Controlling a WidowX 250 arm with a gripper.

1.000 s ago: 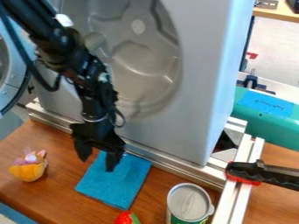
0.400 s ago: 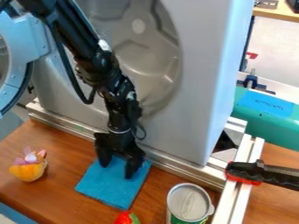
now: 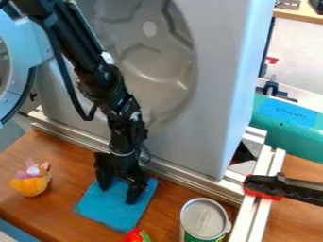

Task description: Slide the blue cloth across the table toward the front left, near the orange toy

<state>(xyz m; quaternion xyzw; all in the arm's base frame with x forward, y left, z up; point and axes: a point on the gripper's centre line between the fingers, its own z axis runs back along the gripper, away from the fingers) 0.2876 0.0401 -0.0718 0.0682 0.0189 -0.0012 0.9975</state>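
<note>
Over the wooden table (image 3: 47, 156), just in front of the grey machine (image 3: 217, 94), the claw (image 3: 118, 193) points down with its two fingers spread well apart. Its tips are down at the blue cloth (image 3: 110, 215), and blue shows between them; I can't tell whether they have caught any of it. The cloth lies on the wood beneath the claw and spreads out towards me.

From where I stand, the small orange and pink toy (image 3: 30, 185) sits well to the left of the claw. Nearer me than the claw and slightly right, something red with a green top (image 3: 132, 236) lies just off the cloth's near corner. Further right is the can (image 3: 204, 218), upright, its pale round lid facing up.

Right behind the claw a metal rail (image 3: 189, 181) runs along the foot of the machine, whose front has a big rounded hollow. The round, pale blue door (image 3: 41, 40) is up to the left. Well to the claw's right, a black clamp (image 3: 287, 188) with a red pad sits across the metal frame (image 3: 260, 212).

Beyond that, further back on the right, there's a green case (image 3: 296, 137) with a strip of blue tape (image 3: 287, 112) on top. The pale floor (image 3: 300, 52) shows behind it, and another wooden bench (image 3: 296, 14) stands at the far right.
</note>
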